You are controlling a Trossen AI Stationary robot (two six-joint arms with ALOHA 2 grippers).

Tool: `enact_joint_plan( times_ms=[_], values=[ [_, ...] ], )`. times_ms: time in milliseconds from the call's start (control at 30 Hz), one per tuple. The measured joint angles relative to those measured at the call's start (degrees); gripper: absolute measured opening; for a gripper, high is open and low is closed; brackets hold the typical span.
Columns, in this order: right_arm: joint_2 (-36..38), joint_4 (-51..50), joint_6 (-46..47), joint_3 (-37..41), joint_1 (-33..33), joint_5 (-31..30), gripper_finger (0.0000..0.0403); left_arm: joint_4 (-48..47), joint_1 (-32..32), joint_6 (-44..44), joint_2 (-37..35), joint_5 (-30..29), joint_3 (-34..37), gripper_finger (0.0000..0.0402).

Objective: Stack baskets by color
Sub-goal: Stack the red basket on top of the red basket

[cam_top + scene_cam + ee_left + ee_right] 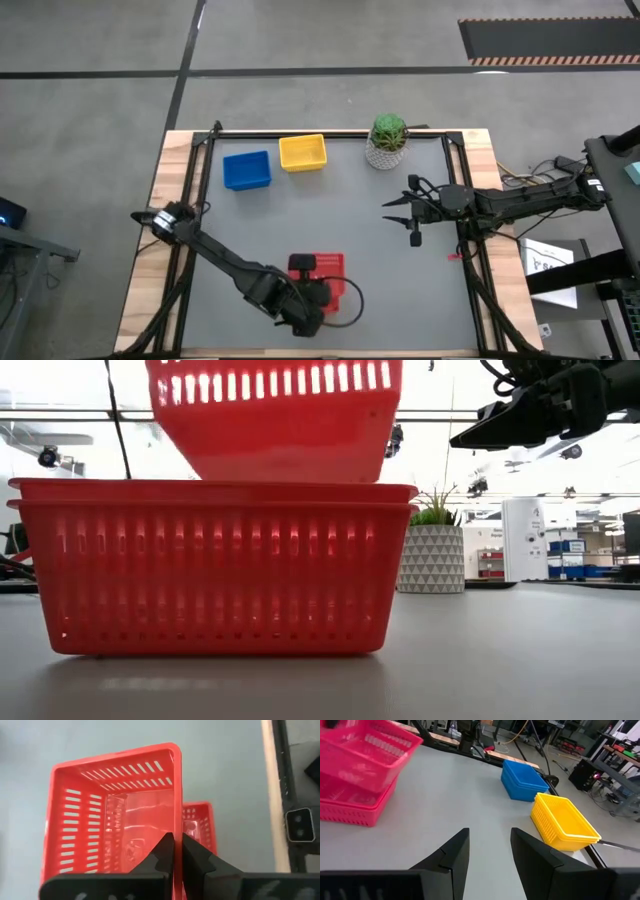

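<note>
Here, on the grey table, the left tool pinches a red basket; the right tool gapes.

Red baskets, blue, yellow.

A green plant in a white patterned pot stands at the far edge of the grey table.

You get even, bright overhead light on the grey table, with only soft shadows. In the low view the room behind is blown out white, and the near red basket glows translucent. Glare streaks its floor in the left wrist view.
</note>
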State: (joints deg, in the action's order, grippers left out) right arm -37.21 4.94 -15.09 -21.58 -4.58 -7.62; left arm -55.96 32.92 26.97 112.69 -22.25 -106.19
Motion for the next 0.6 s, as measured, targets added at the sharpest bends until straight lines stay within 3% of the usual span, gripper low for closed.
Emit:
enact_joint_plan(
  times_ms=[233, 400, 600],
  values=[
    [-0.07, 0.04, 0.22, 0.00, 0.00, 0.04, 0.0137, -18.81, 2.87, 11.58, 9.94, -0.90, -15.42, 0.0000],
    [-0.38, -0.04, 1.01, 0.09, 0.00, 0.07, 0.0137, -19.07, 3.42, 11.62, 14.21, -1.89, -19.62, 0.0000],
    [-0.83, -0.07, 2.29, 0.31, -0.02, 0.10, 0.0137, -18.30, 3.66, 11.64, 14.58, -2.12, -20.00, 0.0000]
  ],
)
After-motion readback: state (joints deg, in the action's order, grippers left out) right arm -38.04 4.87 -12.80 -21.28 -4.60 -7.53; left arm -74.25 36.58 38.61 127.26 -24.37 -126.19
